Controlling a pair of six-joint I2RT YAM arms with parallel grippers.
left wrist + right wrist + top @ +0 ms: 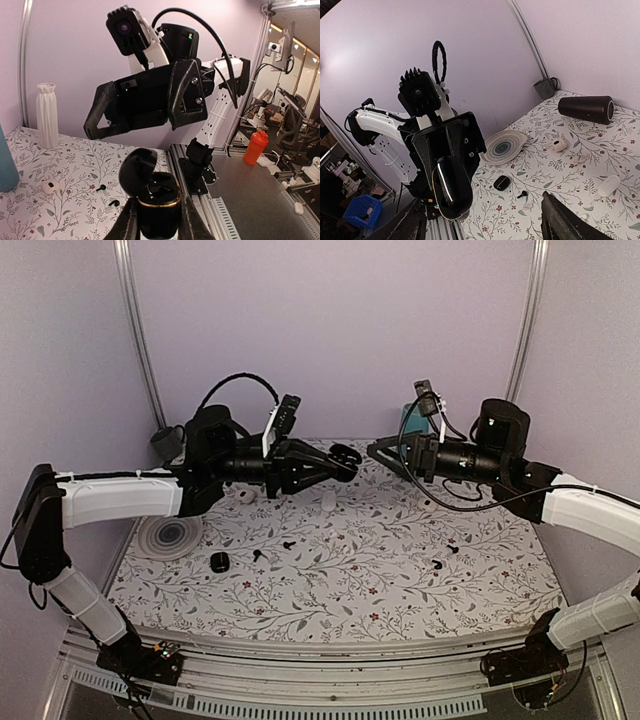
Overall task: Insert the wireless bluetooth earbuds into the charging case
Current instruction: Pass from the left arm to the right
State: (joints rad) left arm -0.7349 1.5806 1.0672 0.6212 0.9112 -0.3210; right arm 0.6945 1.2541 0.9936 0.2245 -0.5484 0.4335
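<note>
My left gripper (340, 462) is shut on a black charging case (157, 205) with a gold rim. It holds the case in the air over the back middle of the table, lid open; I cannot tell what is in its wells. My right gripper (385, 452) is open and empty. It faces the case from the right, a short gap away. The case's lid back also shows in the right wrist view (451, 187). Black earbuds lie on the table: two at centre-left (290, 543) (258, 555) and two at centre-right (437, 565) (452, 549).
A second, closed black case (219, 561) lies front left, near a striped plate (170, 536). A small white case (245, 495) lies under the left arm. A white ribbed vase (46, 115) and a teal object (415, 445) stand at the back. A black cylinder (585, 109) lies at the back.
</note>
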